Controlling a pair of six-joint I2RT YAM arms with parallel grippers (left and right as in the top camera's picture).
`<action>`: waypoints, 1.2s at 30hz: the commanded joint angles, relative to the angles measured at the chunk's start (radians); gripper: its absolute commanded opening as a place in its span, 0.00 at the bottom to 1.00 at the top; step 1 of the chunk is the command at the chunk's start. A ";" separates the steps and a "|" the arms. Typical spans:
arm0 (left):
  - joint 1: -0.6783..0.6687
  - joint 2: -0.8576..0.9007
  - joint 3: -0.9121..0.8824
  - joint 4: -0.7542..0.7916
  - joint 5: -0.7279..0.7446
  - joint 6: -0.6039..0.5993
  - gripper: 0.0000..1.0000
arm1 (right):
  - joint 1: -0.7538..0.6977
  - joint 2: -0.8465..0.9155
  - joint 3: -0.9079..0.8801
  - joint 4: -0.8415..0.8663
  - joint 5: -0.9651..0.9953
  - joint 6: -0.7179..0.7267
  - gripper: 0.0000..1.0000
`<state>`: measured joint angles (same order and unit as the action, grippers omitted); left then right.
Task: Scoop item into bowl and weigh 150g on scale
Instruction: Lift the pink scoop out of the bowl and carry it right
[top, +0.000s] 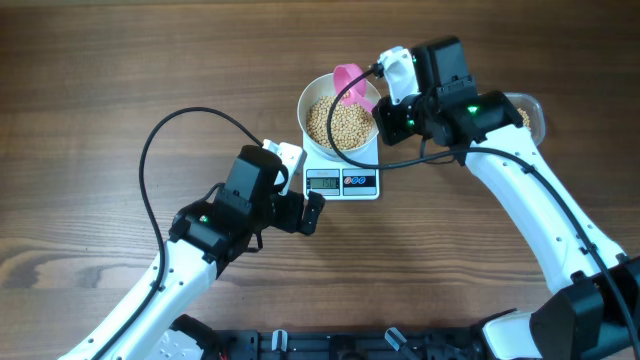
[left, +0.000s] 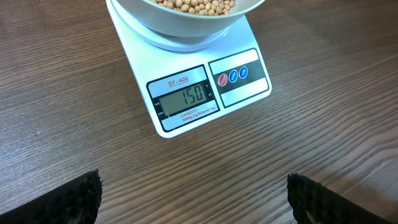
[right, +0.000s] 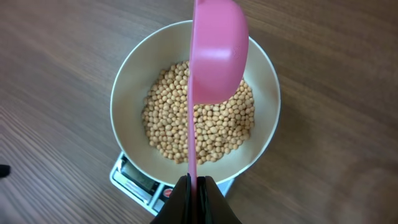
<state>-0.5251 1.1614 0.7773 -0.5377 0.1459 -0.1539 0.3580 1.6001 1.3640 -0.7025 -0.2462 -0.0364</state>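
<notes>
A white bowl (top: 318, 100) (right: 134, 81) stands on the small white scale (top: 342, 182) (left: 186, 93), whose display reads 150 in the left wrist view. Tan beans (top: 335, 124) (right: 168, 124) fill the bowl's bottom. My right gripper (top: 388, 112) (right: 195, 186) is shut on the thin handle of a pink scoop (top: 352, 82) (right: 217, 50). The scoop is turned on its side above the bowl. My left gripper (top: 312, 212) (left: 194, 205) hangs wide open over bare table just in front of the scale, with nothing between its fingers (left: 74, 199).
A clear tub (top: 530, 115) with more beans sits at the right, mostly hidden under the right arm. A black cable (top: 160, 140) loops over the table to the left of the scale. Wooden tabletop (top: 120, 60) surrounds everything.
</notes>
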 joint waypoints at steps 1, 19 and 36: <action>-0.006 0.005 0.019 0.002 -0.005 0.012 1.00 | -0.001 -0.034 0.011 0.010 -0.087 0.071 0.04; -0.006 0.005 0.019 0.002 -0.005 0.012 1.00 | -0.294 -0.071 0.011 0.125 -0.503 0.278 0.04; -0.006 0.005 0.019 0.002 -0.005 0.012 1.00 | -0.789 -0.127 0.011 -0.171 -0.476 0.108 0.04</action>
<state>-0.5251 1.1614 0.7776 -0.5377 0.1463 -0.1539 -0.3756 1.4925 1.3640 -0.8288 -0.7509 0.1627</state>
